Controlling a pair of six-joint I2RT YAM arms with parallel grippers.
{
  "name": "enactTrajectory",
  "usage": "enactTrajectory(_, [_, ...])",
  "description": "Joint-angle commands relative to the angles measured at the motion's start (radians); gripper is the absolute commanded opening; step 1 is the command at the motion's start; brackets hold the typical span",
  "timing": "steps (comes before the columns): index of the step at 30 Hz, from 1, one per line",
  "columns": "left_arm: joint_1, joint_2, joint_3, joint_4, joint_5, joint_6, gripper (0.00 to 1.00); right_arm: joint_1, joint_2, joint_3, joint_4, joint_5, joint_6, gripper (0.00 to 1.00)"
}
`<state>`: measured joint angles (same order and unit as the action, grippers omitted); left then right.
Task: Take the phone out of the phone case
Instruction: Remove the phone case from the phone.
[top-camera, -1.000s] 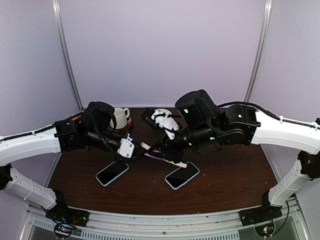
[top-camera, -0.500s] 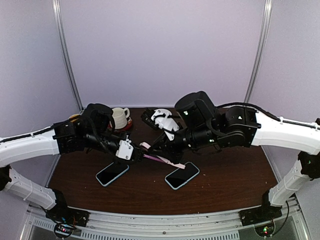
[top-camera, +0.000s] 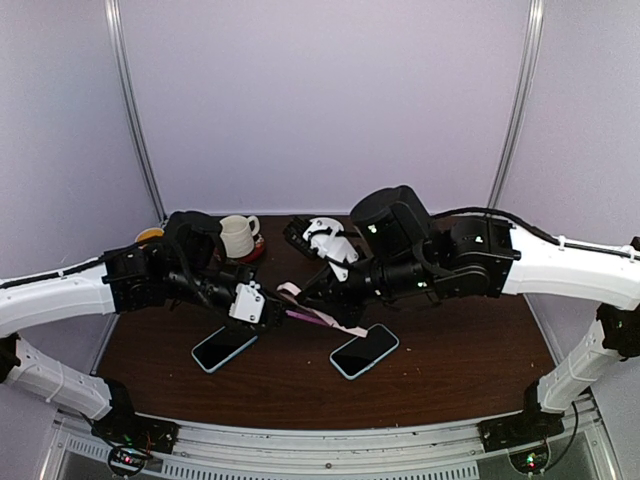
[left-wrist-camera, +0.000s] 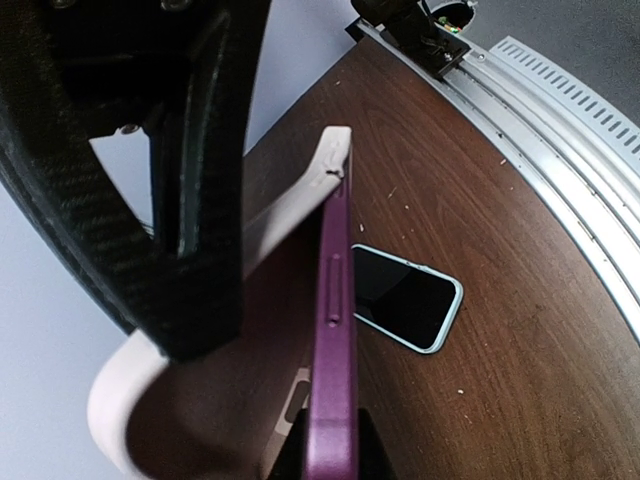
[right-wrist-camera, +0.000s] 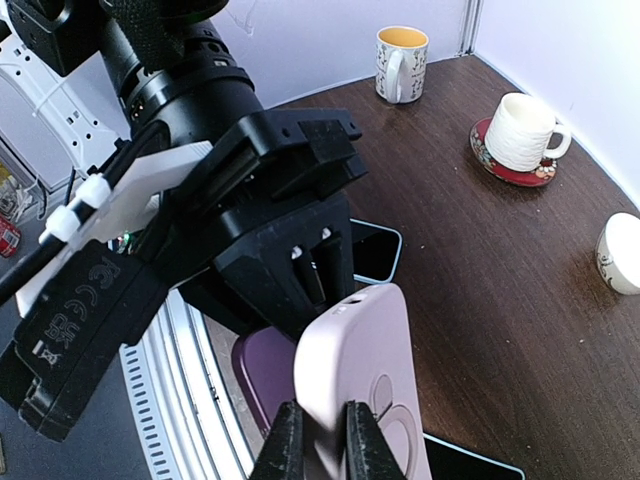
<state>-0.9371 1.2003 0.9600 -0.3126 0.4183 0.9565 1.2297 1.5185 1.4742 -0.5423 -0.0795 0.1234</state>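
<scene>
The top camera is fixed above and behind the arm bases. It faces forward and down from a distance, covering the whole table (top-camera: 450, 385), the left arm (top-camera: 60, 290) and the right arm (top-camera: 570, 262).

The left wrist camera sits very close to the purple phone (left-wrist-camera: 335, 350) and pink case (left-wrist-camera: 190, 400). It looks along their edge toward the table's metal rail (left-wrist-camera: 560, 110).

The right wrist camera, also close, faces the left arm and the white cup (right-wrist-camera: 520, 128) beyond.

All three views share the phone, the case and the brown table top.
</scene>
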Motion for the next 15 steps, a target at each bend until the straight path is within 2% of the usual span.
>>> enactTrajectory(1, [0.009, -0.065, 0.013, 0.205, -0.01, -0.004, 0.0, 0.008, -0.007, -0.036, -0.125, 0.036, 0.019, 0.07])
enactTrajectory(15, [0.021, -0.077, 0.001, 0.241, -0.056, -0.015, 0.0, 0.025, 0.032, -0.022, -0.159, 0.027, 0.008, 0.06])
